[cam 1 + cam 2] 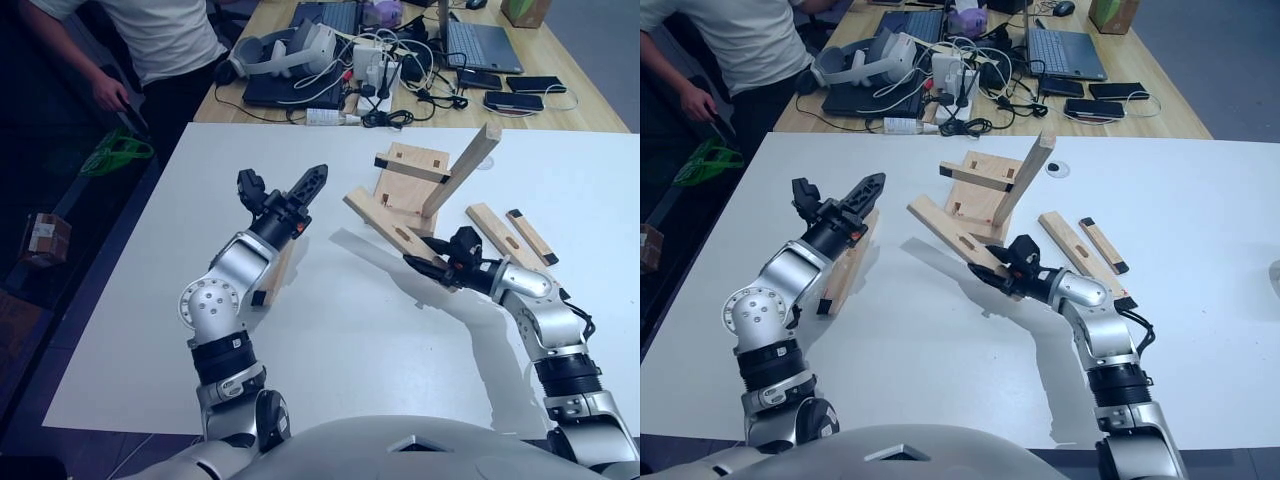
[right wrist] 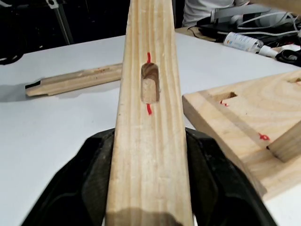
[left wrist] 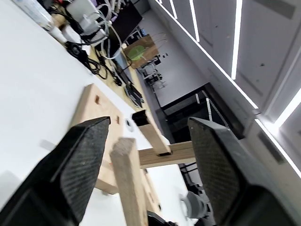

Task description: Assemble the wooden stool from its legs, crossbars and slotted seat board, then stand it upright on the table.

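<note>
On the white table (image 1: 330, 370), at centre left of the left eye view, a plain pale wooden leg (image 1: 272, 272) lies flat, partly under the left arm. Just above it the left gripper (image 1: 283, 183) hangs in the air. Its two dark fingers are partly open with nothing between them.

At centre, a long pale wooden leg with an oval slot (image 1: 385, 222) slants up off the table. The right gripper (image 1: 432, 262), lower right of centre, has its fingers closed firmly on this leg's near end, one against each narrow side. In the right wrist view the red-marked oval slot (image 2: 150, 89) faces the camera.

The held leg's far end is up in the air, left of the square pale wooden seat board (image 1: 402, 185) at upper centre and clear of it. A tilted wooden leg (image 1: 462, 168) rises from the board's right side, and a short dark-tipped wooden bar (image 1: 410, 168) crosses the board. Further right, two flat wooden crossbars with dark ends (image 1: 495, 235) lie side by side.

The step appears to be bringing the held leg to the left gripper. It would go best with the leg's end lined up squarely between that gripper's open fingers. The held leg could stay clear of the board, so that moving it neither slides the board nor knocks the tilted leg.
</note>
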{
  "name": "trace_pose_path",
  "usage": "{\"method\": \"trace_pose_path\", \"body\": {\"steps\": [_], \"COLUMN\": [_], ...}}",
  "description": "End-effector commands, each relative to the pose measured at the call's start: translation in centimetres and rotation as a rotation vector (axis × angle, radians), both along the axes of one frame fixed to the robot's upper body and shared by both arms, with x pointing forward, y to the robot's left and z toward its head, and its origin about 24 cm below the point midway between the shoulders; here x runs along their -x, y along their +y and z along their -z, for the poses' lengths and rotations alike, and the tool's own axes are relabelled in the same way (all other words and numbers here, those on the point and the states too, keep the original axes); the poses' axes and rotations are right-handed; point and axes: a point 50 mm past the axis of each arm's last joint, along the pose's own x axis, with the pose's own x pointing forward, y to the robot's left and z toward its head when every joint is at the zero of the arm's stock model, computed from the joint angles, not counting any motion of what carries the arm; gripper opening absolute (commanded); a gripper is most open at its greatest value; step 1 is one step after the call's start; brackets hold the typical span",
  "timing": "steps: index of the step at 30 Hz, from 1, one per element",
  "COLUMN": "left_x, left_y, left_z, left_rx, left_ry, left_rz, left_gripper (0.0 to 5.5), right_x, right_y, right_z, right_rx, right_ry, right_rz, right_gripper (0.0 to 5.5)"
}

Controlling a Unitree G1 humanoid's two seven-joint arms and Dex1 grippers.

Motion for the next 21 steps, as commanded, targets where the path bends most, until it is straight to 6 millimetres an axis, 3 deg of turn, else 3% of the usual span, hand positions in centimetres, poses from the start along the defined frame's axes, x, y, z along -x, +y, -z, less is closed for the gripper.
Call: {"method": "trace_pose_path", "body": {"steps": [1, 9, 21], "left_x": [0.5, 0.3, 0.4], "left_y": [-1.3, -0.6, -1.0], "left_z": [-1.1, -0.4, -1.8], "left_rx": [0.024, -0.019, 0.036], "left_ry": [-0.003, 0.065, -0.015], "left_rz": [0.084, 0.028, 0.035], "left_gripper": [3.07, 3.07, 2.98], "right_x": [-0.3, 0.1, 1.2], "right_y": [2.1, 4.5, 5.4], "right_z": [-1.7, -4.2, -4.2], "right_rx": [-0.064, -0.153, -0.134], "right_ry": [-0.062, -0.144, -0.14], "right_rz": [0.02, 0.074, -0.006], "right_gripper": [2.04, 2.04, 2.04]}}
